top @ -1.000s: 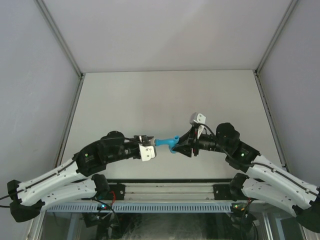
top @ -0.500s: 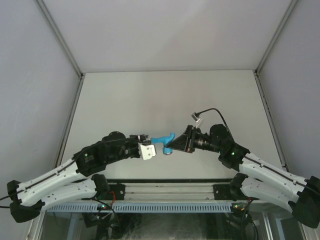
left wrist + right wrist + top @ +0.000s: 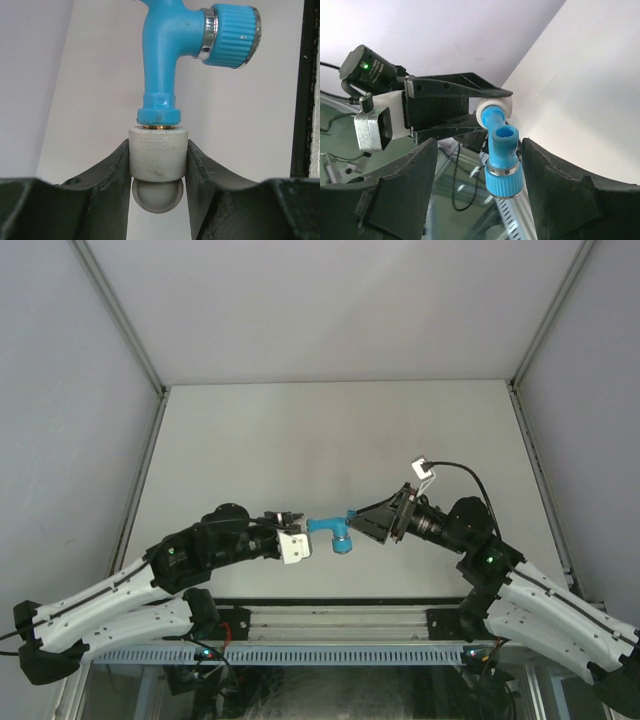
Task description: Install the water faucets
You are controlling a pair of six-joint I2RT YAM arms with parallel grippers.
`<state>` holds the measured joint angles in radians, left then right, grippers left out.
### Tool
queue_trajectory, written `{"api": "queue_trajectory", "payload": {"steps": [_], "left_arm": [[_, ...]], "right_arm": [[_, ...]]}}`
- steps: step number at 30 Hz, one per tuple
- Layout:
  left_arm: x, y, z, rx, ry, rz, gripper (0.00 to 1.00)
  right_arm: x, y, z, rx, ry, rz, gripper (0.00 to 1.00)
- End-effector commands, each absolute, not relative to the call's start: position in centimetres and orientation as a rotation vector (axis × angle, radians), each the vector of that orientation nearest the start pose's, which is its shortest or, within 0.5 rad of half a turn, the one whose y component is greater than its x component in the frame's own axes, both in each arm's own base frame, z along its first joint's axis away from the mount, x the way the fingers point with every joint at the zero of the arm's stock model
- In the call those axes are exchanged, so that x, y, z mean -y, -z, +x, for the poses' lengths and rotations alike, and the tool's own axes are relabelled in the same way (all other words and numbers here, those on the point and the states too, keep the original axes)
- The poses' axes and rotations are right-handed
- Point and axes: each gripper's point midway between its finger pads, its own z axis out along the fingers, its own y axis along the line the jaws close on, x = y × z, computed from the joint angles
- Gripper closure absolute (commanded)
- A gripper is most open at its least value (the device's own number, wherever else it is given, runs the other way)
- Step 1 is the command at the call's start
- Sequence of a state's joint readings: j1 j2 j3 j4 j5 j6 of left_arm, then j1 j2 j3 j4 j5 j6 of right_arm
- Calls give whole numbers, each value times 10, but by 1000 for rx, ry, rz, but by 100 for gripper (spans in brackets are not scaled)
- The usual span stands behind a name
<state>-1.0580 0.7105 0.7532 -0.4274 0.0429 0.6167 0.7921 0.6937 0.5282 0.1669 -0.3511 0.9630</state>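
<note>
Count: one blue faucet, one grey fitting. Faucet lies level, left-right, threads in fitting. Fitting pinched by left claw; right claw spread around faucet, no contact.

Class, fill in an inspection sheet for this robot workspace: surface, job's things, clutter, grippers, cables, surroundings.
Surface: flat pale grey table, no marks seen.
Job's things: small bright blue plastic faucet held in the air, its base seated in a short white-grey cylindrical pipe fitting.
Clutter: nothing seen.
Grippers: left gripper shut on the fitting; right gripper open, fingers either side of the faucet's ribbed cap.
Cables: black cable looping off the right wrist.
Surroundings: plain grey enclosure walls; metal rail along the near edge.
</note>
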Motion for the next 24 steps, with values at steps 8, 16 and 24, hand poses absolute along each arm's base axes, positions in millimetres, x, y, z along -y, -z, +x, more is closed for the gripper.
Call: {"api": "queue_trajectory", "payload": {"steps": [8, 16, 24], "left_arm": [[246, -281, 144, -1177, 421, 1395, 100], [248, -279, 137, -1176, 452, 1432, 100], [249, -273, 130, -1200, 487, 1487, 100]], "right_arm": [[-243, -301, 152, -1345, -1007, -730, 31], [-246, -279, 117, -718, -408, -1407, 21], [-247, -268, 133, -560, 4, -1561, 18]]}}
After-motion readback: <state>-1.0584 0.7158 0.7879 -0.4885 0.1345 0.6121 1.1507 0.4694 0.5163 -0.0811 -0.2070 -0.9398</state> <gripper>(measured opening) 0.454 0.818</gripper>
